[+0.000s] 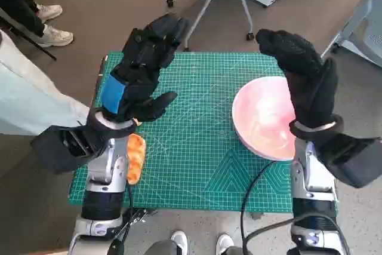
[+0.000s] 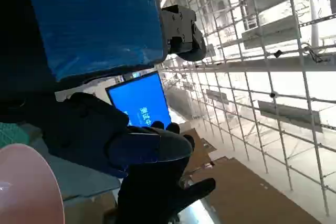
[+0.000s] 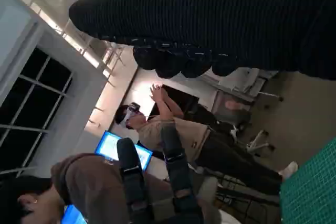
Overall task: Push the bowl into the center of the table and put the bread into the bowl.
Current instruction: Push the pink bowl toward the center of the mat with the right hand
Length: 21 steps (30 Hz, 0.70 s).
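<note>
1. Two hands are hanging above the surface point(image 1: 197, 165), holding nothing, fingers spread.
2. Bowl point(image 1: 262, 117) is sitting near the right edge, just under the right hand point(image 1: 304, 79).
3. Bread point(image 1: 135, 158) is lying by the left edge, under the left hand point(image 1: 140, 76).

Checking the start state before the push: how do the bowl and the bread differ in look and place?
The bowl is pink, round and large; the bread is orange-brown, elongated and much smaller. The bowl sits toward the mat's right side, partly behind the right hand; the bread lies near the left front corner, beside the left forearm. Both rest on the green mat, and neither is held.
</note>
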{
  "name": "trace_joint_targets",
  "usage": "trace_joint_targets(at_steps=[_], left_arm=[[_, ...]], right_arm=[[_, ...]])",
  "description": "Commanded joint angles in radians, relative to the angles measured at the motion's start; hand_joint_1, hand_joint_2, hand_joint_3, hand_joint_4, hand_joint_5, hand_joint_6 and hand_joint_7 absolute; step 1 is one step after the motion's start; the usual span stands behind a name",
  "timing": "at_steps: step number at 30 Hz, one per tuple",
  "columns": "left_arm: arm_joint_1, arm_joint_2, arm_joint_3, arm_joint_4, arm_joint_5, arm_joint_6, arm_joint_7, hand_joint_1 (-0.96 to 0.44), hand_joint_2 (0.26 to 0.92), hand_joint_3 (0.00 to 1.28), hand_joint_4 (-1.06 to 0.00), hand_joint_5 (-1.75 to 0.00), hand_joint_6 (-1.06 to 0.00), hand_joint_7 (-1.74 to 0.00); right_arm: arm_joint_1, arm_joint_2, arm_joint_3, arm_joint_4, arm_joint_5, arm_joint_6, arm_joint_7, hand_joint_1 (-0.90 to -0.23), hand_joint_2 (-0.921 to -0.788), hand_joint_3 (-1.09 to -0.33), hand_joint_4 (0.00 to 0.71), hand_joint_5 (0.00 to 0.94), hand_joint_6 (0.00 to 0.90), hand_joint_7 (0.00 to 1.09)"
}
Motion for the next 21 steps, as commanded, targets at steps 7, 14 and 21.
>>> trace_joint_targets(at_steps=[7,14,21], left_arm=[[-0.008,0.002,-0.006,-0.002,-0.002,0.001,-0.009,-0.53,0.921,0.35,-0.15,0.00,0.00,-0.56],[-0.008,0.001,-0.005,-0.001,-0.002,0.001,-0.011,-0.53,0.921,0.35,-0.15,0.00,0.00,-0.56],[-0.007,0.001,-0.008,-0.008,-0.006,0.017,-0.014,-0.53,0.921,0.36,-0.15,0.00,0.00,-0.55]], right_arm=[[0.021,-0.003,-0.001,0.004,0.003,0.013,0.004,-0.678,-0.921,-0.763,0.161,0.000,-0.001,0.59],[0.021,-0.003,-0.001,0.004,0.002,0.013,0.004,-0.682,-0.921,-0.763,0.161,0.001,-0.001,0.59],[0.022,-0.004,-0.002,0.000,0.004,0.017,0.004,-0.682,-0.921,-0.763,0.164,0.002,-0.001,0.59]])
